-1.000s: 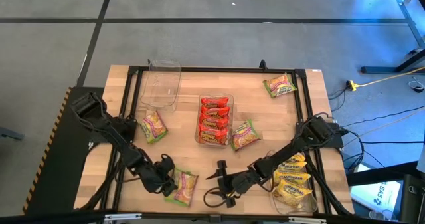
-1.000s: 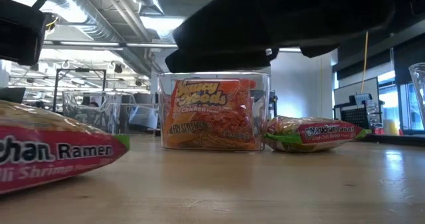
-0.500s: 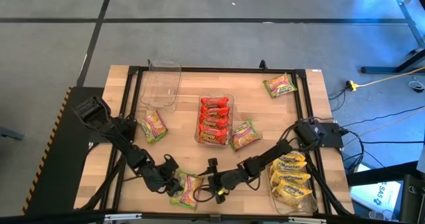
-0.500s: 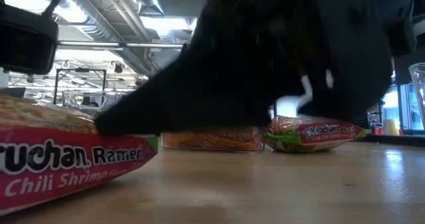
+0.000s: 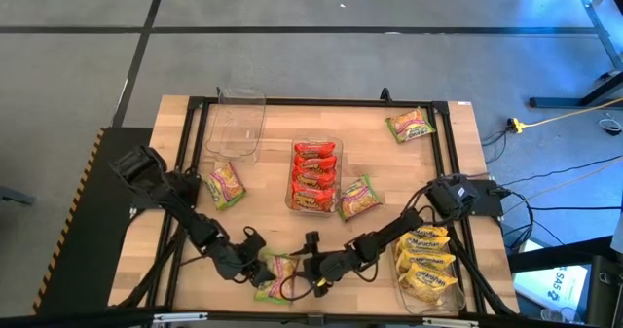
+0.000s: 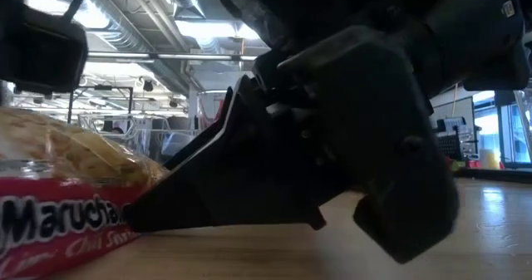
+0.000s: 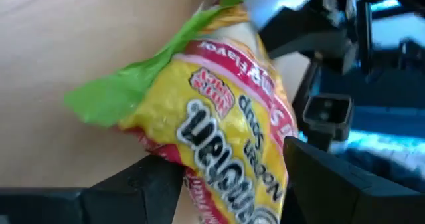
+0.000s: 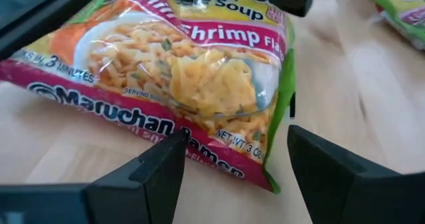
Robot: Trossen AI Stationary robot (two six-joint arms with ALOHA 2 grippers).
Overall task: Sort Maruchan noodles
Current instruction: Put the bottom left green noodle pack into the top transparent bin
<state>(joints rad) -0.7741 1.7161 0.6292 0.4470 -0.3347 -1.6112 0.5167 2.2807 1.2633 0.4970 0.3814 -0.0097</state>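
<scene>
Green edges and a pink-red band mark the crinkly plastic noodle packet [image 5: 275,277] that both arms have gone to, at the near edge of the wooden surface [image 5: 380,177]. The left gripper [image 5: 255,270] has its two dark fingers [image 7: 149,181] one on each side of the packet, so the packet sits between them; they are spread wide around it, and I cannot tell if they really squeeze it. The right gripper [image 5: 313,274] points at the same packet from the other side. Its fingers [image 8: 149,171] are spread apart with nothing in them, and the packet lies just past their tips. I think the two arms meet here so one can pass or steady the packet for the other.

The packet reads "Maruchan Ramen", "Shrimp", "Noodle Soup", "3 minutes" and "NET WT 3 OZ".

Farther from the fingers, a clear plastic tray [image 5: 426,299] beside the right arm holds yellow packets [image 5: 428,260], and a second clear tray [image 5: 292,177] in the middle holds red packets [image 5: 314,174]. So each colour seems to get its own tray. A third clear tray [image 5: 238,124] at the far side has nothing in it, maybe for the green ones. Three more green-edged packets [image 5: 225,184] [image 5: 359,198] [image 5: 410,125] lie loose on the surface.
</scene>
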